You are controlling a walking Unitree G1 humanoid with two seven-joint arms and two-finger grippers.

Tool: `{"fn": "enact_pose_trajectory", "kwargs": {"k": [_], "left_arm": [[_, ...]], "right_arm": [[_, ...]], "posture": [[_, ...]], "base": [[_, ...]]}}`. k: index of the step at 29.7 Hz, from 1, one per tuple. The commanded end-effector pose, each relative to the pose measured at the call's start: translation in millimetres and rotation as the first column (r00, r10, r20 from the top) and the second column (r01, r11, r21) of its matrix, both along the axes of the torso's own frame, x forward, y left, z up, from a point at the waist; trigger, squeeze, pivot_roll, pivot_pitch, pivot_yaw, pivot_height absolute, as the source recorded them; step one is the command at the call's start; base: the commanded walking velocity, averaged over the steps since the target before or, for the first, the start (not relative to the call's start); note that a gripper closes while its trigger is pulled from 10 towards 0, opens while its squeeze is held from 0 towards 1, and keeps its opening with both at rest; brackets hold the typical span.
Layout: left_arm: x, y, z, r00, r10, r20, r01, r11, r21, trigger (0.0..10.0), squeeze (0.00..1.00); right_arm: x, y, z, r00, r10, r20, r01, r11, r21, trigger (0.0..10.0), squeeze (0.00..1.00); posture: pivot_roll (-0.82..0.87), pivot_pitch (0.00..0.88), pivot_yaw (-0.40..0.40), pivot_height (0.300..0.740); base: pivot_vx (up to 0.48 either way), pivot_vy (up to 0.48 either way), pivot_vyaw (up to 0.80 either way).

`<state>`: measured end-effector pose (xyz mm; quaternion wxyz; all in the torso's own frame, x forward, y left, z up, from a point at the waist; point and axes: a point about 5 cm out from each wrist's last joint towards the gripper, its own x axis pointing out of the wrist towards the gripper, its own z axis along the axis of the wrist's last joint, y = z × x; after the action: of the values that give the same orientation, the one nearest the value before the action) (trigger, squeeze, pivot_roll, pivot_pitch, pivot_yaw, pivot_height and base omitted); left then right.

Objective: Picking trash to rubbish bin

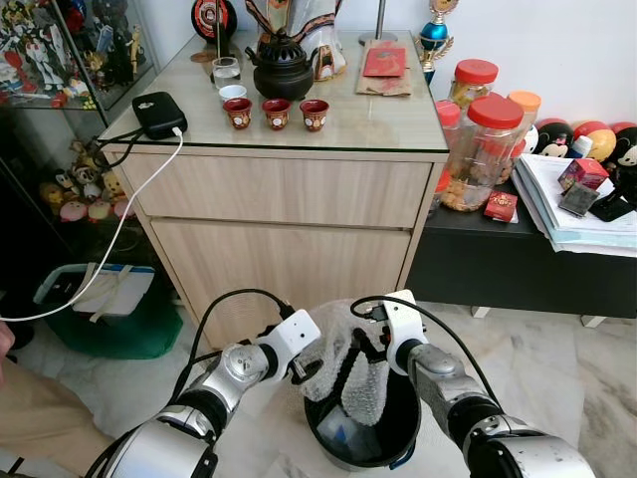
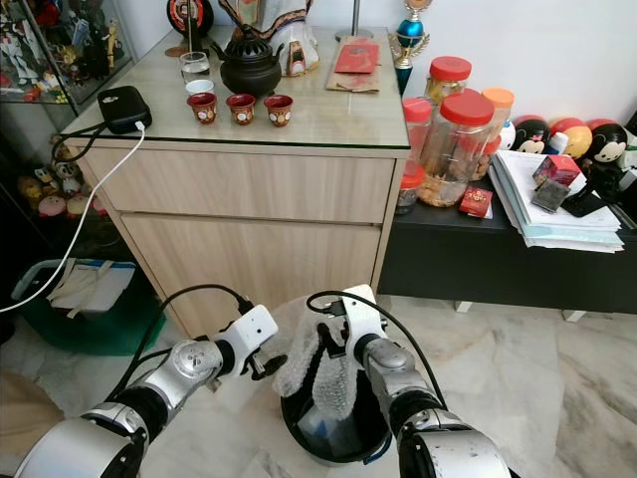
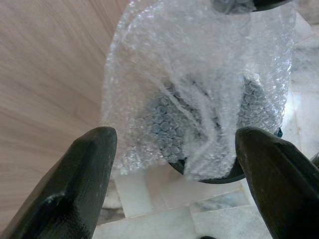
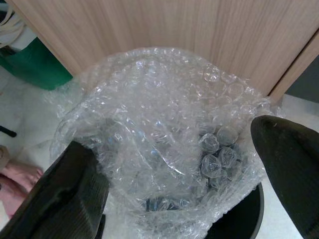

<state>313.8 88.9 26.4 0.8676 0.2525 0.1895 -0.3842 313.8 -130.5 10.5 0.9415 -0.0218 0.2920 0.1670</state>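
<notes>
I see the bubble wrap [image 1: 350, 360] hanging over the black bin [image 1: 363, 438], its lower end inside the rim. The bin sits on the marble floor [image 1: 557, 368] right in front of the wooden cabinet [image 1: 279, 224], so little room behind it, more floor open to its right. Right gripper [image 1: 370, 344] is over the bin with fingers spread, wrap between them; can't tell if it pinches. Left gripper [image 1: 302, 370] is just left of the bin, released. The wrap hides part of the bin's contents.
</notes>
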Motion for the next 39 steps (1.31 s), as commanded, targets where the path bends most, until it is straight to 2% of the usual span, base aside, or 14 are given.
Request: {"fn": "enact_pose_trajectory", "kwargs": {"k": [1,3,7,17,27,35,36,37,38,39], "left_arm": [[0.6,2.7,-1,1.000,0.002,0.002,-0.002,1.000,0.023,10.0,0.00],[0.7,2.7,-1,1.000,0.003,0.004,-0.003,1.000,0.024,10.0,0.00],[3.6,-7.1,9,1.000,-0.024,0.012,0.024,0.997,-0.075,10.0,0.00],[4.0,-16.9,16,0.994,-0.102,0.028,0.105,0.988,-0.117,10.0,0.00],[-2.9,-12.1,7,0.992,-0.126,-0.004,0.126,0.989,-0.084,10.0,0.00],[0.3,-5.7,4,0.997,-0.080,0.017,0.080,0.997,0.005,10.0,0.00],[1.9,-4.5,5,0.998,-0.061,0.027,0.060,0.998,0.007,5.0,0.00],[2.9,-3.9,6,0.998,-0.051,0.034,0.051,0.999,0.009,0.5,0.00],[2.9,-3.9,6,0.998,-0.051,0.034,0.051,0.999,0.009,0.5,0.00],[3.9,-3.0,6,0.998,-0.043,0.041,0.043,0.999,0.017,0.0,0.00]], "right_arm": [[1.8,-0.9,3,1.000,0.002,0.023,-0.002,1.000,0.008,10.0,0.00],[1.7,-1.0,3,1.000,0.004,0.023,-0.004,1.000,0.009,10.0,0.00],[1.6,3.4,5,0.998,0.060,0.034,-0.061,0.997,0.039,10.0,0.00],[7.2,13.9,14,0.990,0.120,0.069,-0.124,0.991,0.059,10.0,0.00],[14.1,18.9,24,0.980,0.164,0.111,-0.172,0.982,0.072,10.0,0.00],[16.0,19.3,28,0.975,0.182,0.129,-0.193,0.978,0.080,10.0,0.00],[15.8,18.6,28,0.975,0.181,0.128,-0.192,0.978,0.079,10.0,0.00],[15.5,18.1,27,0.976,0.179,0.127,-0.189,0.979,0.080,10.0,0.00],[15.5,18.1,27,0.976,0.179,0.127,-0.189,0.979,0.080,10.0,0.00],[15.1,17.6,27,0.976,0.177,0.125,-0.188,0.979,0.078,10.0,0.00]], "posture": [[0.00,0.060,-0.031,0.740],[0.00,0.060,-0.031,0.740],[0.00,0.062,-0.033,0.740],[0.00,0.062,-0.032,0.740],[0.00,0.064,-0.031,0.740],[0.00,0.064,-0.033,0.740],[-0.01,0.063,-0.034,0.740],[-0.01,0.063,-0.034,0.740],[-0.01,0.063,-0.034,0.740],[-0.01,0.063,-0.036,0.740]], "base": [[0.000,0.000,0.00],[0.000,0.000,0.00],[0.000,0.000,0.00],[0.000,0.000,0.00],[0.000,0.000,0.00],[0.000,0.000,0.00],[0.000,0.000,0.00],[0.000,0.000,0.00],[0.000,0.000,0.00],[0.000,0.000,0.00]]}}
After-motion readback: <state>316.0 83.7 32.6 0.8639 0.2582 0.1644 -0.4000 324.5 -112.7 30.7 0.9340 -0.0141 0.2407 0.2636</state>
